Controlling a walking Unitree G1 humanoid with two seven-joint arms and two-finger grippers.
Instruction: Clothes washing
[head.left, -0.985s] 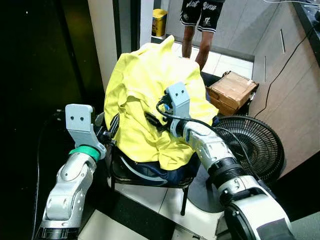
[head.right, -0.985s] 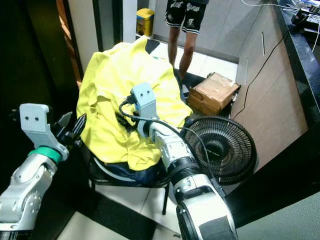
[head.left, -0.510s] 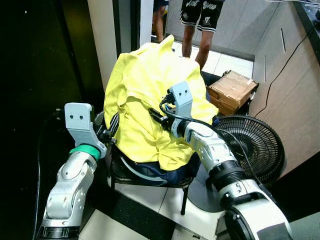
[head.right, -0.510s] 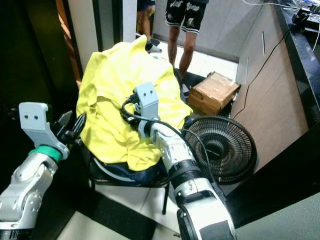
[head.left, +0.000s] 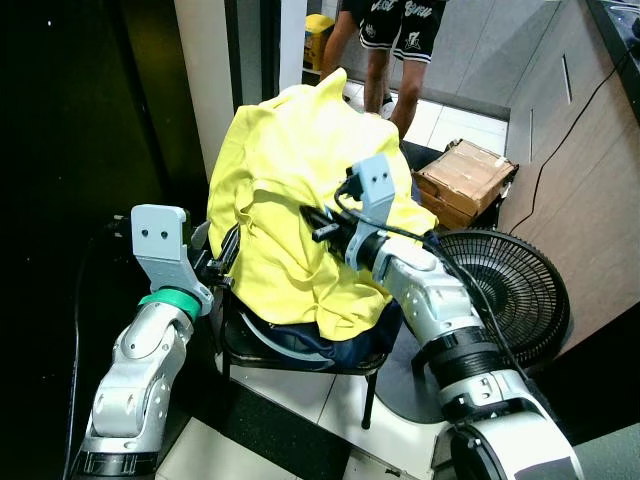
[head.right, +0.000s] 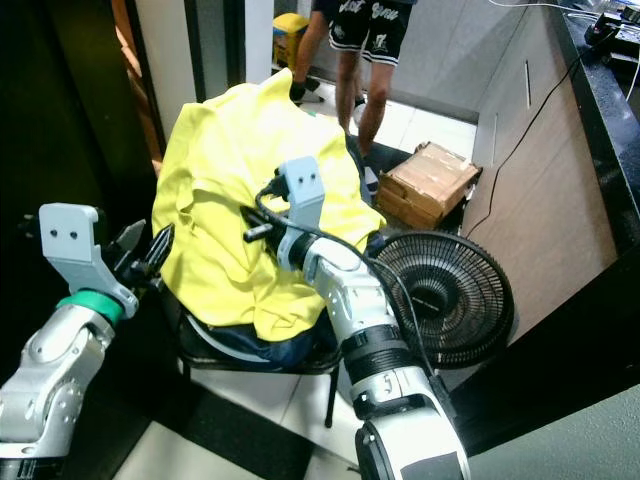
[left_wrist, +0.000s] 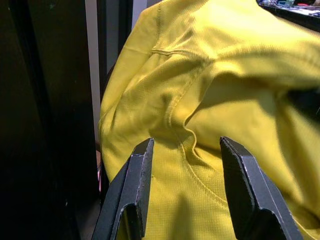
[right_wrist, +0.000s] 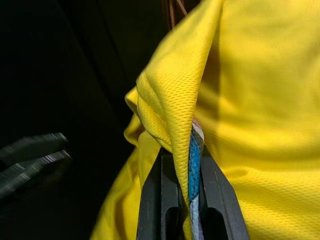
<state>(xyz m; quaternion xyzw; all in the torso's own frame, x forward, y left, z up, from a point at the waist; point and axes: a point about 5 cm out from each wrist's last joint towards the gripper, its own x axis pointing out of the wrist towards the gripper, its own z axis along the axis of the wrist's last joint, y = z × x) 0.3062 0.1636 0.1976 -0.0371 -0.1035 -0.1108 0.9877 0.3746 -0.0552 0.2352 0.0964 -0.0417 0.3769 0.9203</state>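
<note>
A yellow shirt (head.left: 290, 160) is draped over a chair (head.left: 290, 358), with dark blue cloth (head.left: 330, 350) under it on the seat. My right gripper (head.left: 318, 222) is at the shirt's front and is shut on a fold of the yellow shirt (right_wrist: 172, 115); a blue and white strip (right_wrist: 194, 165) is pinched between the fingers (right_wrist: 212, 200) too. My left gripper (head.left: 222, 262) stands open at the shirt's left edge, beside the chair. In the left wrist view its two fingers (left_wrist: 135, 190) frame the yellow shirt (left_wrist: 210, 100) without touching it.
A floor fan (head.left: 505, 290) stands right of the chair, and a cardboard box (head.left: 465, 180) lies behind it. Two people's legs (head.left: 395, 70) are on the tiled floor beyond the chair. A wooden cabinet front (head.left: 580, 180) runs along the right. Dark space lies to the left.
My right gripper has pulled back a little to the right, lifting a pinched fold of the yellow shirt. A second person has stepped into view behind the chair. My left arm has stayed put.
</note>
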